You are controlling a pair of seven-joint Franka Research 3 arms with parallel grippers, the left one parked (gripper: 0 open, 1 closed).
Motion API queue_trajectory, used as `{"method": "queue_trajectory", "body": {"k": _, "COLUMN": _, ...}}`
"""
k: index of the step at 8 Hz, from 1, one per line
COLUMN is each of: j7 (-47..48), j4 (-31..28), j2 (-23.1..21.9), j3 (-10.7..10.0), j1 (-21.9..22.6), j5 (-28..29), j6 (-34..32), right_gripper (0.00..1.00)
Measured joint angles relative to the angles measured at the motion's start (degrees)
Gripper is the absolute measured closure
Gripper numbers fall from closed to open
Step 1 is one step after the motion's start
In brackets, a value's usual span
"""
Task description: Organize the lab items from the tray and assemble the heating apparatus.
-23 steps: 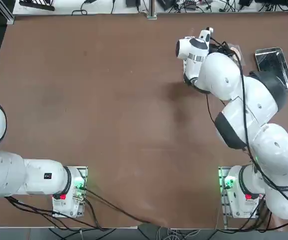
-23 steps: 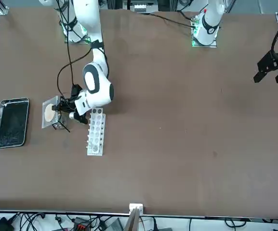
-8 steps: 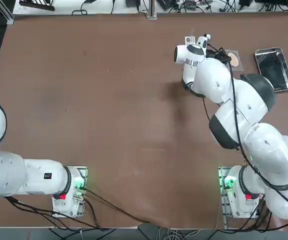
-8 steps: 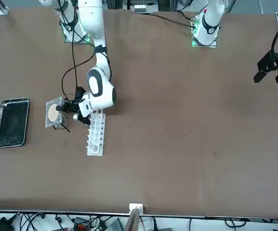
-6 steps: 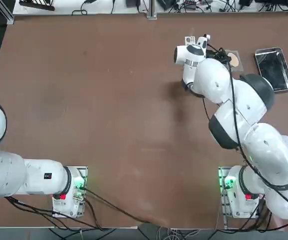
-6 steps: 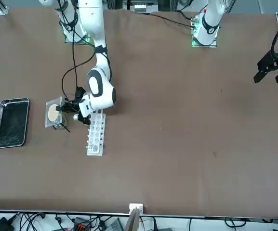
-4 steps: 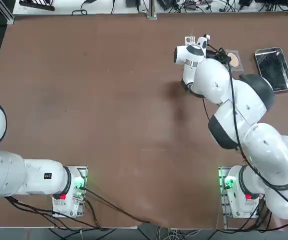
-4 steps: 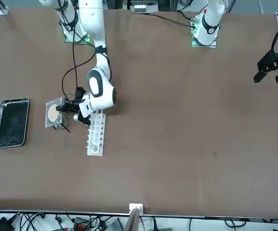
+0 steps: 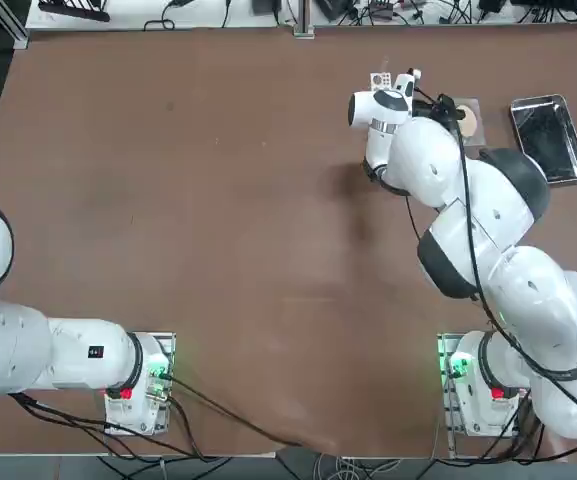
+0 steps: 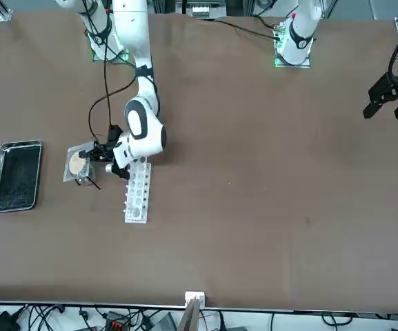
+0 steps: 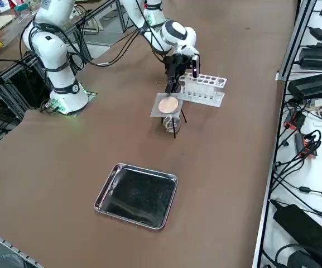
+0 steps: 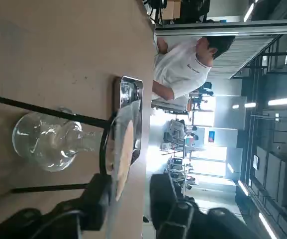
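Note:
The grey mesh pad (image 11: 168,105) with its tan centre lies on top of the black wire tripod (image 11: 175,127). The clear glass burner bottle (image 11: 171,123) stands under it, inside the tripod's legs. My right gripper (image 11: 172,85) is at the pad's edge on the rack side. In the wrist view its fingers (image 12: 101,196) stand apart on either side of the pad's edge (image 12: 121,149), with a gap showing, so my gripper (image 12: 131,191) is open. The bottle (image 12: 46,147) and the tripod ring (image 12: 103,144) show just beyond. The metal tray (image 11: 137,195) has nothing in it.
The white tube rack (image 11: 202,89) lies right beside my gripper and the tripod, on the side away from the tray. The table's edge runs close beyond the tray (image 9: 549,138). A person in a white shirt (image 12: 183,69) is in the room past the table.
My right gripper's fingers have parted from the mesh pad's edge. The pad has shifted slightly and now rests on the tripod. The arm has hardly moved over the last second.

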Motion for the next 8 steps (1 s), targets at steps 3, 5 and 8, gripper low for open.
{"method": "queue_trajectory", "body": {"k": 3, "j7": 0.0, "j4": 0.6, "j2": 0.0, "j3": 0.0, "j1": 0.1, "j5": 0.2, "j6": 0.0, "right_gripper": 0.0}}
{"method": "queue_trajectory", "body": {"k": 5, "j7": 0.0, "j4": 1.2, "j2": 0.0, "j3": 0.0, "j1": 0.1, "j5": 1.3, "j6": -0.1, "right_gripper": 0.0}}
{"method": "queue_trajectory", "body": {"k": 8, "j7": 0.0, "j4": 1.6, "j2": 0.0, "j3": -0.1, "j1": 0.0, "j5": 2.1, "j6": -0.6, "right_gripper": 0.0}}
